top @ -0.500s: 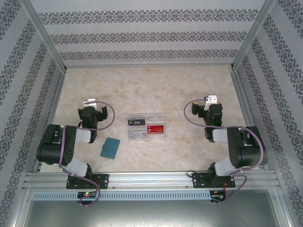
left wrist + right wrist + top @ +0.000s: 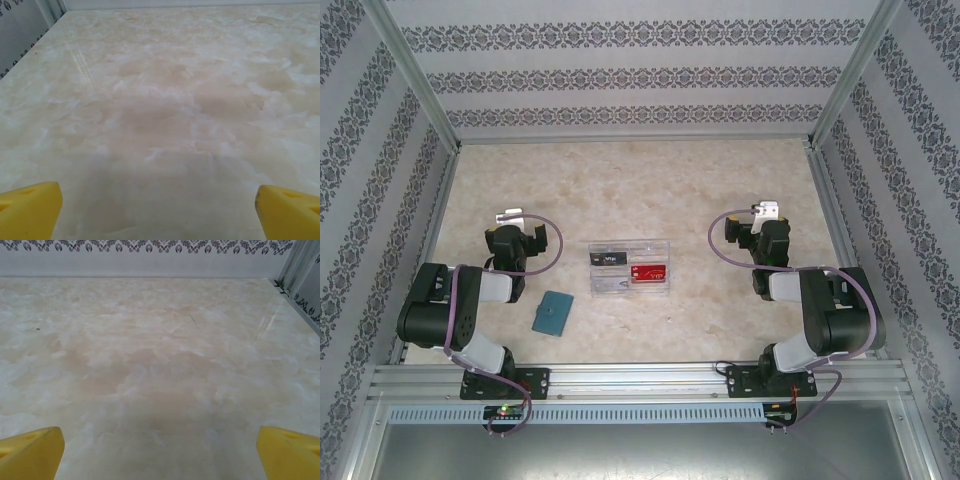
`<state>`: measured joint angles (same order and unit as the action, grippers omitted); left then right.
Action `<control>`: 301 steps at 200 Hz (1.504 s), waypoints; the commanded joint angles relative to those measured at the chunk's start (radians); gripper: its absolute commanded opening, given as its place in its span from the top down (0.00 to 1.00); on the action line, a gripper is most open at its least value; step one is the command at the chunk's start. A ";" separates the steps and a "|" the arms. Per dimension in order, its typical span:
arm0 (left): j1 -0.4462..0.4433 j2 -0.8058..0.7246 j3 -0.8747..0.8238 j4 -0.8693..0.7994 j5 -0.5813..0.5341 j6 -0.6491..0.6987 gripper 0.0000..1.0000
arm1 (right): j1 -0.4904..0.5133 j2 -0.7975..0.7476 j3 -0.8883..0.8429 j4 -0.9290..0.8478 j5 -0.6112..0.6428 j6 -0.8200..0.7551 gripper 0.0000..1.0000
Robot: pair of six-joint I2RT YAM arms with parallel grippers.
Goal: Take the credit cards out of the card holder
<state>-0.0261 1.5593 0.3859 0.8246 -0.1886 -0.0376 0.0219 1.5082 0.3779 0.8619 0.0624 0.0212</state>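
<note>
The card holder (image 2: pixel 553 312), a small teal wallet, lies folded shut on the marble table between the left arm and the clear tray. My left gripper (image 2: pixel 508 218) rests further back and to the left of it, pointing away. In the left wrist view the left gripper (image 2: pixel 159 215) is open, its yellow fingertips (image 2: pixel 30 210) wide apart over bare table. My right gripper (image 2: pixel 766 211) sits at the right, far from the wallet. The right wrist view has the right gripper (image 2: pixel 160 455) open too, with nothing between its yellow fingertips (image 2: pixel 290 452).
A clear plastic tray (image 2: pixel 630 285) with compartments stands mid-table; a black card (image 2: pixel 608 259) and a red card (image 2: pixel 648 272) lie in it. Patterned walls and metal posts (image 2: pixel 420 90) enclose the table (image 2: pixel 640 180) on three sides.
</note>
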 commanded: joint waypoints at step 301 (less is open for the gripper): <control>-0.095 -1.060 -0.018 -1.419 0.371 -0.816 0.05 | 0.792 -0.602 0.131 -0.815 -0.080 0.493 0.02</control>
<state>-0.1055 0.5373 0.4149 -0.5690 0.0715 -0.7998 0.6456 0.8814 0.4843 0.1612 -0.1986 0.5507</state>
